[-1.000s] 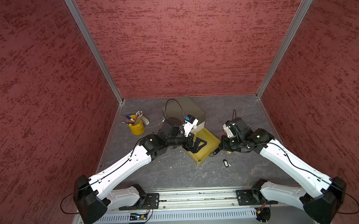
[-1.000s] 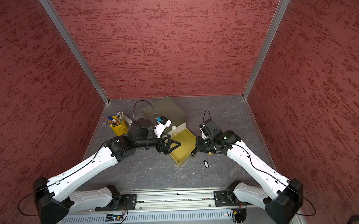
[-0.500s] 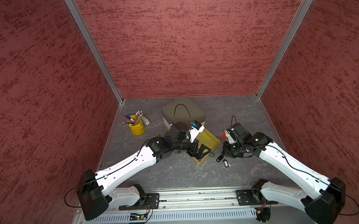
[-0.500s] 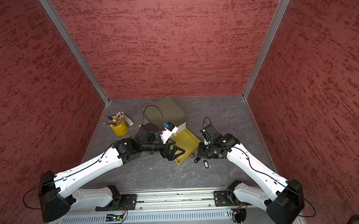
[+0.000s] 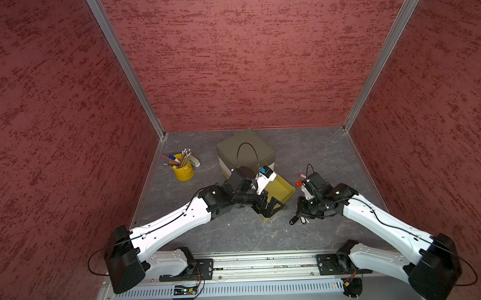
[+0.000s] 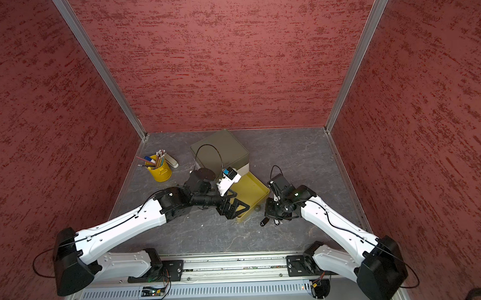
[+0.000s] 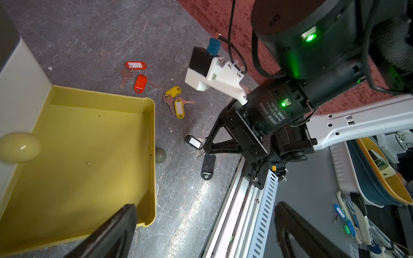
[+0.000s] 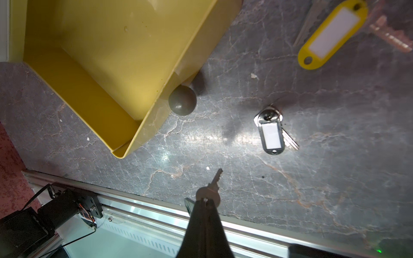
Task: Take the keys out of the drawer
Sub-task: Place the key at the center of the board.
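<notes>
Both our arms have drawn back toward the table's (image 7: 178, 201) front edge. Our left gripper (image 7: 205, 207) hangs wide open over the yellow drawer's (image 7: 89, 134) front corner. Red keys (image 7: 137, 74), yellow keys (image 7: 176, 101) and one black key (image 7: 194, 142) lie on the table beside it. Our right gripper (image 8: 206, 201) pinches the second black key (image 8: 214, 183).

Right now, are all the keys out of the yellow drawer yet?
Nearly. The drawer looks empty; two red keys, two yellow keys and one black key lie on the table. The right gripper is pinching the last black key; it just needs setting down.
</notes>
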Available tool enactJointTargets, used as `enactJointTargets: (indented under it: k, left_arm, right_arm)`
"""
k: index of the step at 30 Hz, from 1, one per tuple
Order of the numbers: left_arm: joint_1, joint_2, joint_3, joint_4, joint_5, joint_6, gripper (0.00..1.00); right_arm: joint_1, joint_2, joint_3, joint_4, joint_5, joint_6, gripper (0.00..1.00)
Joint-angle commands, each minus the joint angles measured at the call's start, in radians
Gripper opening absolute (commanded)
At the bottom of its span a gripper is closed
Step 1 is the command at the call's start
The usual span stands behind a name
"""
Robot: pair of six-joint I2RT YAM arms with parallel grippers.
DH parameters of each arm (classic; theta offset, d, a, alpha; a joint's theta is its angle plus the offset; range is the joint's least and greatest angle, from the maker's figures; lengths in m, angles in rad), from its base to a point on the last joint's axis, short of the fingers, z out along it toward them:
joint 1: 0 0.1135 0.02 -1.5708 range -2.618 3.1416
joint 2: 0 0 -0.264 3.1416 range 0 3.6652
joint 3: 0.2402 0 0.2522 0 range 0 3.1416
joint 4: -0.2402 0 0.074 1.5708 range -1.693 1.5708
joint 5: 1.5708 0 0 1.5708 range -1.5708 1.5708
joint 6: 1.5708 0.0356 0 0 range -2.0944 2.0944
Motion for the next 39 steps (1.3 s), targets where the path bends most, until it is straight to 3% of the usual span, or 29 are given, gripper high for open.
enactJointTargets:
  k: [1, 39]
  left_arm:
    - [-0.008, -0.001, -0.012, 0.002, -0.015, 0.010, 1.00]
    - [-0.011, -0.011, -0.027, -0.014, -0.019, 0.010, 1.00]
  right_arm:
    - [0.013, 0.011, -0.022, 0.062, -0.020, 0.022, 0.02]
    - [0.016, 0.203, -0.108, 0.266, -0.038, 0.039, 0.02]
